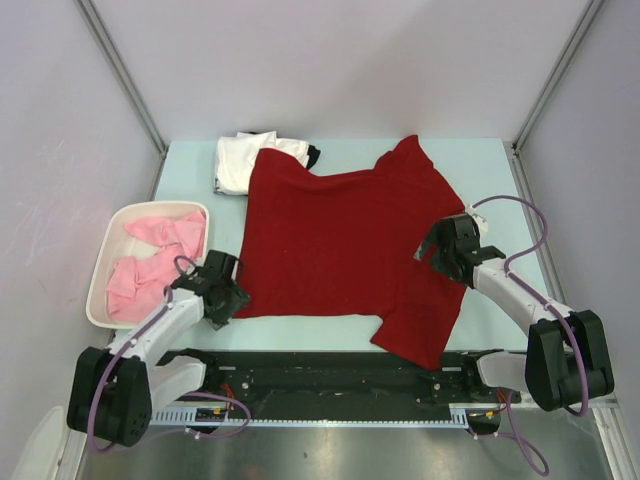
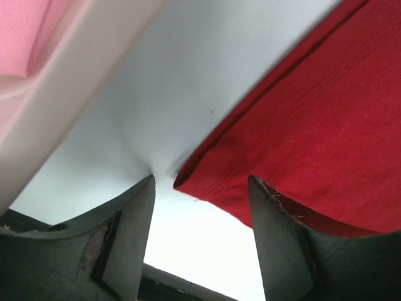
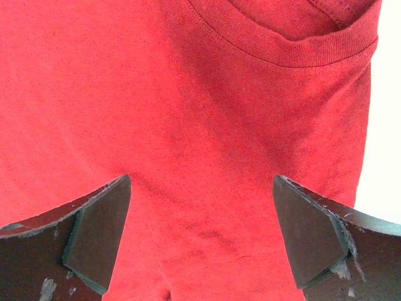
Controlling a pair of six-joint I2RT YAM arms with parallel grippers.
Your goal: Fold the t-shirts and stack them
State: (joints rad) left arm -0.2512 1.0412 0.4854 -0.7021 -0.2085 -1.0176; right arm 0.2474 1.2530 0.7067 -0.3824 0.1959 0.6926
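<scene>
The dark red t-shirt (image 1: 340, 240) lies spread flat and sideways on the table, hem to the left and collar to the right. My left gripper (image 1: 228, 300) sits low at the hem's near-left corner. In the left wrist view its jaws (image 2: 200, 179) stand apart, with the corner of the red cloth (image 2: 313, 125) reaching between the tips and not pinched. My right gripper (image 1: 432, 250) hovers over the shirt's right side. It is wide open (image 3: 202, 177) above red fabric (image 3: 156, 94), with the ribbed collar (image 3: 301, 50) just beyond. A folded white t-shirt (image 1: 240, 160) lies at the back left with a black one (image 1: 313, 153) under it.
A white basket (image 1: 100, 270) holding a crumpled pink t-shirt (image 1: 150, 260) stands at the left, close beside my left gripper; its wall (image 2: 69, 106) fills the left of the left wrist view. Pale table (image 1: 480, 170) shows around the shirt. Grey walls enclose the table.
</scene>
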